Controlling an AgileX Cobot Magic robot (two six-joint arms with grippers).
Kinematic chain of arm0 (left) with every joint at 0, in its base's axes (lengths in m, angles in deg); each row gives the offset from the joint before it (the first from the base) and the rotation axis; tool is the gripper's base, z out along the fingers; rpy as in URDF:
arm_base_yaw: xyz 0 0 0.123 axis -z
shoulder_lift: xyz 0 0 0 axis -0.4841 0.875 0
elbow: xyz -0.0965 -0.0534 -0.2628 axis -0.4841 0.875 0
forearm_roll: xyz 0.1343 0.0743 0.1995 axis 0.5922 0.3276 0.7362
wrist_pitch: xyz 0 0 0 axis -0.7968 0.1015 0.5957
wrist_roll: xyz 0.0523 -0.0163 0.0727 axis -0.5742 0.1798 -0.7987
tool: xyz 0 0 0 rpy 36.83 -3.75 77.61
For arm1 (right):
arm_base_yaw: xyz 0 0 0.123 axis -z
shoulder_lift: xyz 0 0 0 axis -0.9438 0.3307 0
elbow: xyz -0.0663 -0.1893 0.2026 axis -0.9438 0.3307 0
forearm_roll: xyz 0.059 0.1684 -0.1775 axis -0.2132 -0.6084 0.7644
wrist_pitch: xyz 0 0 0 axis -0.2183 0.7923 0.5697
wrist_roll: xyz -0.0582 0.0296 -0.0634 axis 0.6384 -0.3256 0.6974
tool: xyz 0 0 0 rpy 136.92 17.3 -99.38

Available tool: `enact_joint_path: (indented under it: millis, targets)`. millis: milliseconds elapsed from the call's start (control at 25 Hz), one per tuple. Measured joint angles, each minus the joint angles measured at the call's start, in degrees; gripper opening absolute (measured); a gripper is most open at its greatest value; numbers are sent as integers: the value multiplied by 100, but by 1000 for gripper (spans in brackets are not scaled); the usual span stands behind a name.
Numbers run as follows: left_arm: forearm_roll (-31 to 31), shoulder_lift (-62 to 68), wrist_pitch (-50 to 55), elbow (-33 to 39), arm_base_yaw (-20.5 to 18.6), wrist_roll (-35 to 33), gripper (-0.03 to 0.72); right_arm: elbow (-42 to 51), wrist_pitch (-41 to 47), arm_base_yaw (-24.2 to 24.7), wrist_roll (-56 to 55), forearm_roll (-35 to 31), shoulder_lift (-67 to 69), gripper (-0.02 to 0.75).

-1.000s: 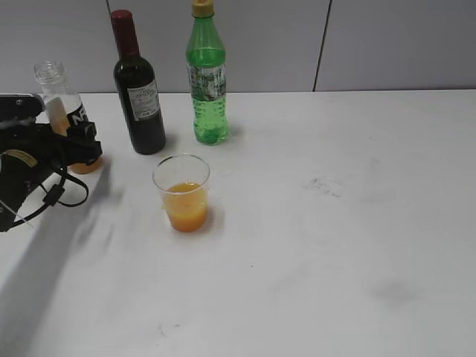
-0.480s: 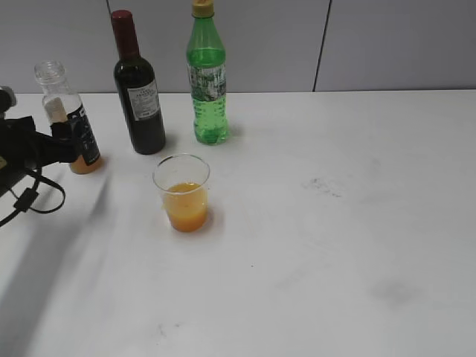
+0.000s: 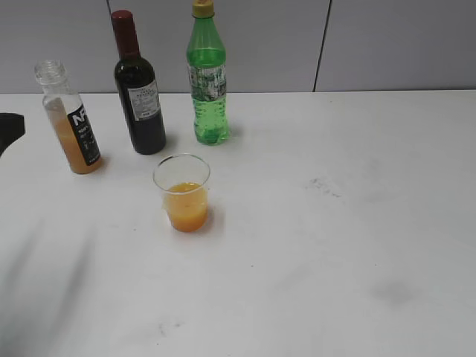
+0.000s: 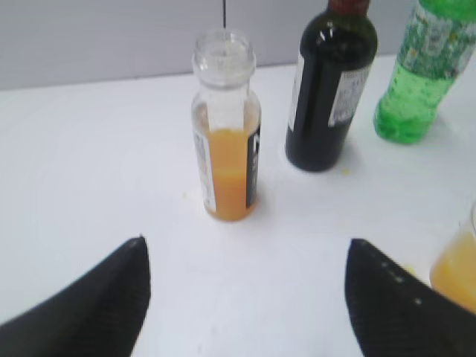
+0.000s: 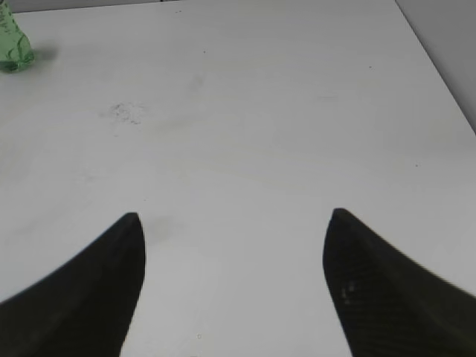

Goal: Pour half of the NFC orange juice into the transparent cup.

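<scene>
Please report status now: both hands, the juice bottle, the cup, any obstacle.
Left hand open, empty. Right hand open, empty. NFC orange juice bottle on table, partly full; transparent cup holds juice. No obstacle between them.

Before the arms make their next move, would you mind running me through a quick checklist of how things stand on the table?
1. NFC orange juice standing on the table, free of any pincer: ok.
2. Transparent cup upright, holding orange juice in its lower part: ok.
3. Left pincer open, nothing between its fingers, set back from the juice bottle: ok.
4. Right pincer open over bare table: ok.
5. Exactly half the juice poured: cannot tell; the bottle holds juice up to about mid-height.
6. Wine bottle and green soda bottle upright, apart from the cup: ok.
</scene>
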Motion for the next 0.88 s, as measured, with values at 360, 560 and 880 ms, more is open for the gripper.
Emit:
enact_joint_path:
  millis: [360, 560, 880]
  targets:
    - [608, -1620, 3863, -530, -82, 136, 594, 0, 0, 0, -5, 0, 0, 571]
    - [680, -2493, 5180, -530, -106, 257, 594, 0, 0, 0, -44, -24, 0, 571]
    - [811, -4193, 5798, -217, -106, 535, 594, 0, 0, 0, -48, -30, 0, 571]
